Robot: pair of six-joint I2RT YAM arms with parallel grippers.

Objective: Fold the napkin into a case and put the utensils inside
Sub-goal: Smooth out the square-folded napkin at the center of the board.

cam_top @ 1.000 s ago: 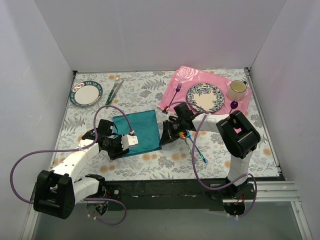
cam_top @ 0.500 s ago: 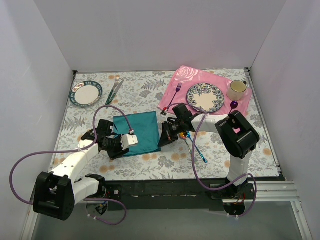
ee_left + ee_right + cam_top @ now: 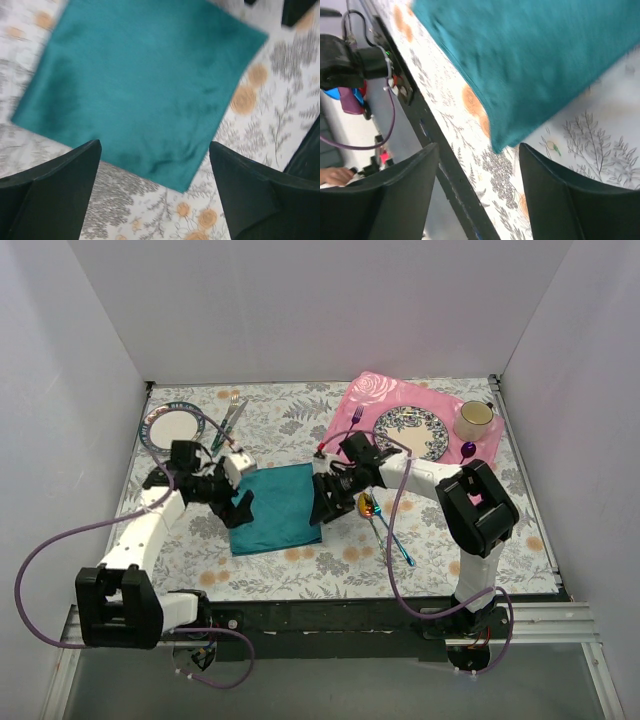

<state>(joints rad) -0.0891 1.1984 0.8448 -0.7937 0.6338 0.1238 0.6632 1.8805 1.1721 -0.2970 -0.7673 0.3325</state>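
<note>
Jaws wide on both sides, and neither pair holds anything.

From the top camera, your left gripper sits at the left edge of the napkin and your right gripper at its right edge, so the teal cloth lies flat on the table between the two. Neither one touches the cloth. The utensils lie just outside the right gripper, on the side away from the napkin. The spoon bowl is nearest the jaws and the handles run off toward the near edge. Behind the right gripper is the placemat with a plate and a cup.

At your left wrist, the two dark fingers stand far apart at the bottom of the view. One corner of the napkin reaches into the gap between them, and the rest spreads out ahead of the jaws. The cloth shows a slight wrinkle near that corner. The view is blurred, but there is no contact.

At your right wrist, the fingers are also spread wide. A corner of the napkin points down between them, with the cloth filling the space ahead and bare table under the jaws.
</note>
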